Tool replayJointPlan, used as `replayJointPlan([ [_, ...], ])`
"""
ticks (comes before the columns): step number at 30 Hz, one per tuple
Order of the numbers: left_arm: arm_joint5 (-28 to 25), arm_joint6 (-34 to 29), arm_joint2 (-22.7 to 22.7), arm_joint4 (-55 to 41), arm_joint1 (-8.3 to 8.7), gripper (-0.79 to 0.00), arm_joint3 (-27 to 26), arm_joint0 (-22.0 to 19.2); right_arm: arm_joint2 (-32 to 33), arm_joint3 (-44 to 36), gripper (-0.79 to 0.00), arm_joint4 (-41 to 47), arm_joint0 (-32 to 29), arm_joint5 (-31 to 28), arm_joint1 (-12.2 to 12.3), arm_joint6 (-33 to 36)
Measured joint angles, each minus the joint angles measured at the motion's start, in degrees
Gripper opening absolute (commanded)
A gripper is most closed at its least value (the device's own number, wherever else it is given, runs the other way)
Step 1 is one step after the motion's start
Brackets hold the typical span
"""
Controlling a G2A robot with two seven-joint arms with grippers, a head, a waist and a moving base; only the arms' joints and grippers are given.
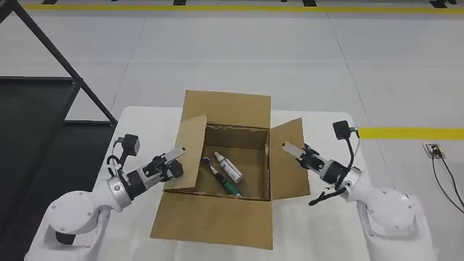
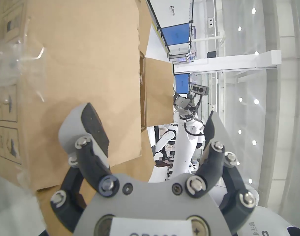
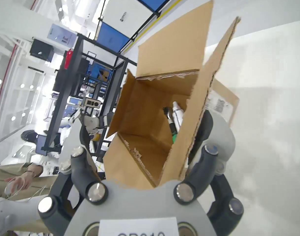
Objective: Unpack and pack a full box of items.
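Just past the spread right gripper, inside the open brown cardboard box, a slim white bottle lies roughly end-on; left gripper likewise spread.

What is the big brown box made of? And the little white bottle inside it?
Box: corrugated cardboard, matt brown. Its torn flap edges look ragged and show a wavy layer between two sheets.
Bottle: probably plastic, smooth white with a slight sheen, though it is too small to be sure.
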Motion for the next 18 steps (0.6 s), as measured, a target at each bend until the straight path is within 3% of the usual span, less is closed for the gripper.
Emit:
replayJointPlan([
  [8,0.83,0.51,2.43,0.32,0.09,0.0,0.81,-2.0,-8.33,2.24,0.0,6.59,4.35,-2.52,-0.29,3.39],
  [18,1.59,1.44,4.26,-0.03,0.21,0.0,1.56,-3.15,-17.81,9.43,0.0,7.76,10.03,-3.38,-1.22,-0.57],
])
